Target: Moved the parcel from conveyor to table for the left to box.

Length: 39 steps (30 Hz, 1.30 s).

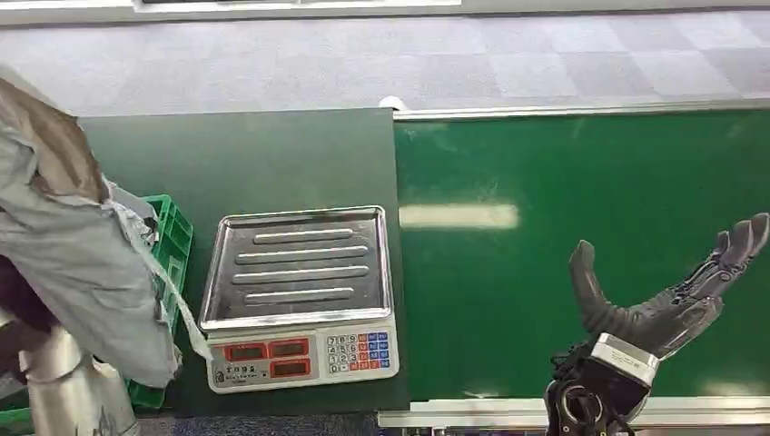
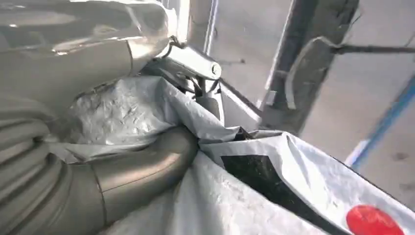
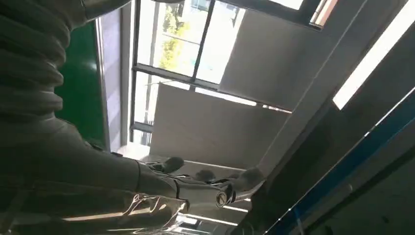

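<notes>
In the head view a dark green surface [image 1: 272, 154] fills the centre-left, with a brighter green conveyor [image 1: 581, 254] butting against it at three o'clock, edged by a silver rail; grey carpet tiles [image 1: 409, 64] run along twelve o'clock; a weighing scale [image 1: 298, 295] with a ribbed steel pan and a keypad sits on the surface near six o'clock; a green crate [image 1: 172, 241] stands just beside the scale at nine o'clock, partly hidden. The right wrist view looks up at windows and a pale wall panel [image 3: 215, 127].

The parcel [image 1: 77, 245], a crumpled grey plastic mailer bag, hangs at nine o'clock of the scale, over the crate and clear of the surface; in the left wrist view the left hand [image 2: 132, 171] has its thick grey thumb pressed into the bag's folds, gripping it, with a black patch and a red dot printed on the bag [image 2: 254, 196]. The right hand [image 1: 667, 304] hovers over the conveyor at four o'clock, palm up, fingers spread wide, holding nothing, well apart from the parcel.
</notes>
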Motion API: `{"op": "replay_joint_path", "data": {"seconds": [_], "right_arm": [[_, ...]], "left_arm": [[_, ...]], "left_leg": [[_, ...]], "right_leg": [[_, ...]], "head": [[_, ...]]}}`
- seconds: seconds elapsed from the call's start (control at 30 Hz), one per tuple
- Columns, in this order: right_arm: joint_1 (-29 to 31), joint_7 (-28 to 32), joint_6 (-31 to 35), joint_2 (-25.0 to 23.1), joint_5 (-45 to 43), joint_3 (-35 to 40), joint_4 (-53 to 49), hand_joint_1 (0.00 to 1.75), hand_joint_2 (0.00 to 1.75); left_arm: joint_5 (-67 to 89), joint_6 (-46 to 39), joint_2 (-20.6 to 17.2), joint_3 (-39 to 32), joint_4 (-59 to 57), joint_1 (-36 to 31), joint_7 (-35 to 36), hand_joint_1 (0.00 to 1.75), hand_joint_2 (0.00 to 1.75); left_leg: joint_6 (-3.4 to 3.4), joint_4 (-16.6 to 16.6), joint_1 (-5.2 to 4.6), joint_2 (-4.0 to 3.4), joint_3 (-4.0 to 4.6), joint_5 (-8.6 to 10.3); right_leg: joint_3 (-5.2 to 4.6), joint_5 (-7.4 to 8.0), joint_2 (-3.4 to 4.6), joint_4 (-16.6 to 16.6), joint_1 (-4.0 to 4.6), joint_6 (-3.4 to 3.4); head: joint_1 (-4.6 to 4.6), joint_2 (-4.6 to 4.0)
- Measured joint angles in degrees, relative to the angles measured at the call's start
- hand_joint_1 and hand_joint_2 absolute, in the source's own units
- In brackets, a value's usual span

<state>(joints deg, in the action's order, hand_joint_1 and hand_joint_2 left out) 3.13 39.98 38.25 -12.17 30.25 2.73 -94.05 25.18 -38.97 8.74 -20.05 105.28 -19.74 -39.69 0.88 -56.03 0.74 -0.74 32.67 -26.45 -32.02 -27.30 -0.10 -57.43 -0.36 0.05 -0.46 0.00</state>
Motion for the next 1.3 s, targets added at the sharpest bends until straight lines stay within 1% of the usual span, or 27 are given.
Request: {"op": "replay_joint_path", "data": {"seconds": [0.03, 0.07, 0.1, 0.13, 0.27, 0.37, 0.43, 0.47, 0.57, 0.6, 0.63, 0.67, 0.7, 0.77, 0.8, 0.83, 0.97, 1.13, 1.3], "right_arm": [[-0.08, 0.0, -0.11, 0.07, -0.26, -0.09, 0.0, 0.0, 1.75], [-0.06, 0.0, -0.33, 0.07, -0.7, -0.09, 0.0, 0.0, 1.75], [-0.05, 0.0, -0.44, 0.11, -1.03, -0.09, 0.02, 0.0, 1.75], [-0.07, 0.0, -0.41, 0.17, -1.53, -0.09, 0.02, 0.0, 1.75], [-0.49, 0.0, 0.22, 0.79, -2.73, -0.09, 0.02, 0.0, 1.75], [-0.78, 0.0, 0.35, 1.11, -2.88, -0.09, 0.02, 0.0, 1.75], [-0.78, 0.0, 0.37, 1.25, -2.91, -0.09, 0.02, 0.0, 1.75], [-0.78, 0.0, 0.37, 1.31, -2.91, -0.09, 0.02, 0.0, 1.75], [-1.06, 0.0, 0.33, 1.38, -2.93, -0.13, 0.0, 0.0, 1.75], [-1.28, 0.0, 0.13, 1.38, -2.8, -0.15, -0.04, 0.0, 1.75], [-1.66, 0.0, -0.09, 1.35, -2.69, -0.24, -0.26, 0.0, 1.75], [-2.08, 0.0, -0.61, 1.38, -2.6, -0.37, -0.57, 0.0, 1.75], [-2.4, 0.0, -1.14, 1.38, -2.6, -0.52, -0.81, 0.0, 1.75], [-2.63, 0.0, -2.01, 1.38, -2.64, -0.74, -1.05, 0.0, 1.75], [-2.63, 0.0, -2.34, 1.38, -2.62, -0.85, -1.09, 0.0, 1.75], [-2.61, 0.0, -2.6, 1.38, -2.6, -0.98, -1.09, 0.0, 1.75], [-2.44, 0.0, -3.12, 1.38, -2.38, -1.27, -1.09, 0.0, 1.75], [-2.13, 0.0, -4.81, 1.35, -2.53, -1.73, -0.98, 0.0, 1.75], [-1.45, 0.0, -5.99, 1.27, -2.45, -2.21, -0.52, 0.0, 1.75]], "left_arm": [[1.14, 0.0, -0.79, -2.03, -2.91, -1.46, 0.66, 1.75, 1.75], [3.51, 0.0, -1.84, -4.24, -6.45, -3.37, 1.97, 1.75, 1.75], [6.56, 0.0, -3.35, -6.51, -10.54, -5.32, 3.53, 1.75, 1.75], [9.01, 0.0, -5.34, -8.68, -14.72, -7.73, 4.51, 1.71, 1.75], [20.4, 0.0, -12.12, -18.97, -33.19, -17.55, 5.29, 1.71, 1.75], [22.8, 0.0, -14.36, -24.08, -40.63, -21.08, 5.44, 1.69, 1.75], [23.08, -0.02, -15.4, -25.95, -44.09, -22.36, 5.44, 1.75, 1.75], [23.21, -0.02, -15.74, -26.51, -45.22, -22.78, 5.44, 1.75, 1.75], [30.58, -0.02, -16.56, -29.58, -48.87, -24.96, 8.78, 1.71, 1.75], [34.14, -0.04, -17.19, -31.54, -50.54, -26.13, 10.09, 1.62, 1.75], [36.51, -0.09, -17.92, -33.35, -51.95, -27.17, 10.69, 1.45, 1.75], [38.17, -0.09, -18.73, -35.32, -53.58, -28.14, 11.06, 0.79, 1.75], [39.59, -0.11, -19.43, -37.25, -54.97, -28.98, 11.39, 0.03, 1.75], [40.98, -0.11, -21.16, -41.44, -57.74, -30.08, 11.45, 0.03, 1.75], [40.61, -0.11, -22.16, -43.45, -59.54, -30.51, 10.77, 0.0, 1.75], [39.63, -0.11, -23.12, -45.27, -61.42, -30.84, 10.06, 0.0, 1.75], [36.9, -0.11, -25.61, -49.78, -66.69, -31.42, 7.89, 0.0, 1.75], [33.59, -0.11, -27.95, -52.41, -71.36, -32.14, 6.84, 0.0, 1.75], [28.63, 0.74, -29.26, -52.65, -74.48, -32.42, 5.38, 0.0, 1.75]], "left_leg": [[0.0, 0.0, 0.0, 0.04, 0.01, 0.0], [0.01, -0.01, 0.0, 0.1, 0.03, 0.01], [0.01, -0.01, 0.0, 0.12, 0.04, 0.01], [0.01, -0.01, 0.0, 0.1, 0.05, 0.01], [0.02, 0.0, 0.0, 0.02, 0.03, 0.02], [0.02, -0.01, 0.0, 0.04, 0.04, 0.02], [0.02, -0.01, 0.0, 0.08, 0.12, 0.01], [0.02, -0.01, -0.01, 0.08, 0.15, 0.01], [0.02, -0.02, -0.01, 0.09, 0.22, 0.01], [0.02, -0.02, -0.01, 0.05, 0.22, 0.01], [0.02, -0.02, -0.01, 0.02, 0.22, 0.01], [0.02, -0.01, -0.01, 0.01, 0.22, 0.01], [0.02, -0.01, -0.01, 0.01, 0.22, 0.01], [0.03, -0.01, 0.0, 0.0, 0.21, 0.01], [0.03, 0.0, 0.0, 0.0, 0.21, 0.01], [0.03, 0.0, 0.02, 0.02, 0.21, 0.01], [0.03, 0.0, 0.02, 0.07, 0.24, 0.01], [0.03, -0.02, 0.01, 0.06, 0.25, 0.01], [0.03, -0.02, 0.01, 0.07, 0.23, 0.01]], "right_leg": [[0.02, -0.01, -0.04, 0.0, 0.0, 0.01], [0.03, -0.02, -0.08, 0.0, 0.0, 0.02], [0.04, -0.02, -0.11, 0.0, 0.0, 0.02], [0.03, -0.01, -0.09, 0.0, -0.01, 0.01], [0.01, 0.01, -0.01, -0.03, 0.0, -0.01], [-0.02, 0.0, -0.02, -0.04, 0.0, 0.0], [-0.06, -0.02, -0.03, -0.04, 0.0, 0.01], [-0.09, -0.02, -0.03, -0.04, -0.01, 0.01], [-0.11, -0.02, -0.03, -0.04, -0.01, 0.01], [-0.13, -0.01, -0.02, -0.04, -0.01, 0.01], [-0.14, -0.01, 0.0, -0.04, -0.01, 0.0], [-0.14, -0.01, 0.0, -0.04, -0.01, 0.0], [-0.16, -0.01, 0.0, -0.04, 0.0, 0.0], [-0.21, -0.01, 0.01, -0.04, 0.0, -0.01], [-0.22, -0.02, 0.02, -0.05, 0.01, -0.02], [-0.22, -0.03, 0.01, -0.05, 0.02, -0.03], [-0.2, -0.06, -0.02, -0.06, 0.02, -0.05], [-0.19, -0.05, -0.02, -0.05, 0.01, -0.05], [-0.2, -0.04, -0.02, -0.05, 0.01, -0.04]], "head": [[-0.07, 0.0], [0.07, 0.0], [0.02, 0.0], [0.02, 0.0], [-0.02, 0.0], [-0.02, 0.0], [-0.02, 0.0], [0.02, 0.0], [0.02, 0.0], [0.02, 0.0], [-0.02, 0.0], [0.0, 0.0], [0.0, 0.0], [0.0, 0.0], [-0.02, 0.0], [-0.02, 0.0], [0.0, 0.0], [0.02, 0.0], [0.0, 0.0]]}}
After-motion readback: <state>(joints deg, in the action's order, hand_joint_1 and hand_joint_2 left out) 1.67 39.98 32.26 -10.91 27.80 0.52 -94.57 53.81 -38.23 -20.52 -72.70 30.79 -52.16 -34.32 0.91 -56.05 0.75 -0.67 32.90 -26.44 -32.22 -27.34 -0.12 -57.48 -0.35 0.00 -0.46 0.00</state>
